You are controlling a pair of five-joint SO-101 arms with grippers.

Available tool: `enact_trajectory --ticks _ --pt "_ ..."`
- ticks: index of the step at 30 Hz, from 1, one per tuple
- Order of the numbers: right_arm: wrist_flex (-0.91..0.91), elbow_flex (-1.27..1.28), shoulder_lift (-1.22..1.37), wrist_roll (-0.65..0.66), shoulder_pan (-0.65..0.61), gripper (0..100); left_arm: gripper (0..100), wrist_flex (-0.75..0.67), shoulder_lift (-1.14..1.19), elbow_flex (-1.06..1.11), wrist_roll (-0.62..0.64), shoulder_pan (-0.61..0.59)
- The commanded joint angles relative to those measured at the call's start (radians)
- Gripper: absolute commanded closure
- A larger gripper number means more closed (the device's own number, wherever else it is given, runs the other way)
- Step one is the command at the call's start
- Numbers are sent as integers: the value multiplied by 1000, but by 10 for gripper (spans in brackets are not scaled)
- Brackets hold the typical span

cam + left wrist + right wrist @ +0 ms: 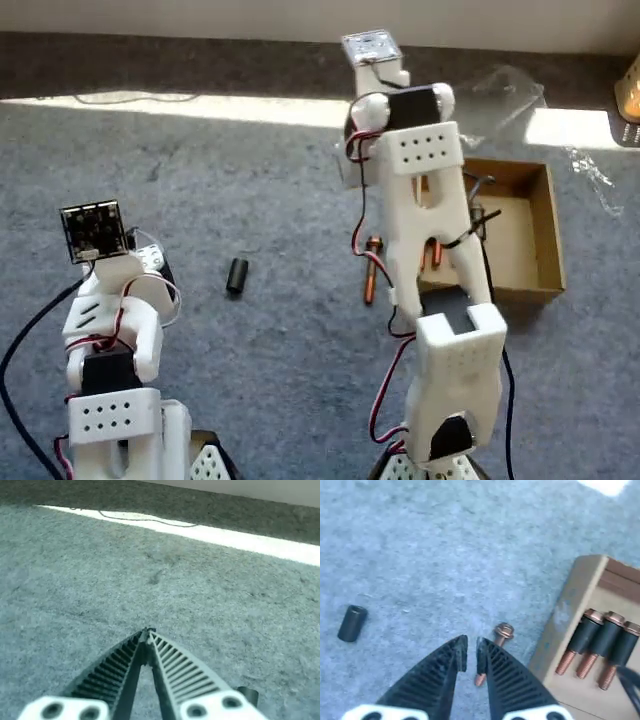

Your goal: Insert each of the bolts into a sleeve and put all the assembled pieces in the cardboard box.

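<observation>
Cardboard box [560, 625]: three assembled pieces [602, 640] already laid inside. Right gripper [471, 652]: narrowed to slit, nothing held, poised just beside loose bolt [501, 634] on carpet. Left gripper [147, 634]: closed, empty. Sleeve [352, 623] lying well apart; one assembly judged left.

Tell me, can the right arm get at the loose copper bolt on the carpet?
Probably yes. Its fingers hang just above the bolt, slightly parted, with nothing between; the cardboard box stands beside the bolt, not over it.
</observation>
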Motion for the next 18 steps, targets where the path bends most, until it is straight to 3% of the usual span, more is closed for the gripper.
enact_trajectory --ticks 1,10,18 --pt "19 -10 -48 -32 -82 981 986 -21 -4 12 -3 -36" --pt "21 19 -325 -38 -177 981 983 -21 -4 27 -3 -35" --pt "18 295 -568 -40 -254 981 983 -21 -4 28 -3 -35"
